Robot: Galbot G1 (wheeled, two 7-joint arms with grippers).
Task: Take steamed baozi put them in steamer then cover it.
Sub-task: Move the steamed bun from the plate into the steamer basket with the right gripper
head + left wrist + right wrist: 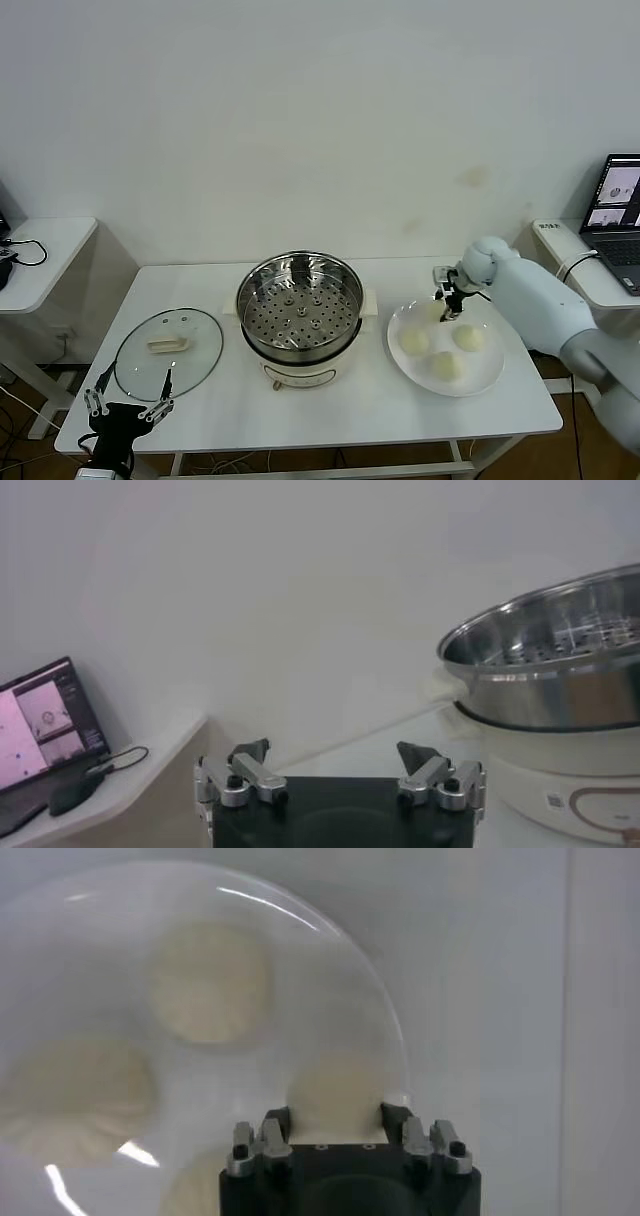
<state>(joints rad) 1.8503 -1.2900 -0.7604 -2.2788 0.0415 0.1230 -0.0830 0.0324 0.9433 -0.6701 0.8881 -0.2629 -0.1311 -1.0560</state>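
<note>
Baozi farthest back sits half-hidden behind the right gripper.

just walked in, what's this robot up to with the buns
The right gripper is down over the white plate, its fingers straddling the rear baozi of the four there; they have closed on it. The steamer stands open and holds no buns. Its glass cover lies on the table to the left. The left gripper waits open at the table's front left corner.
</note>
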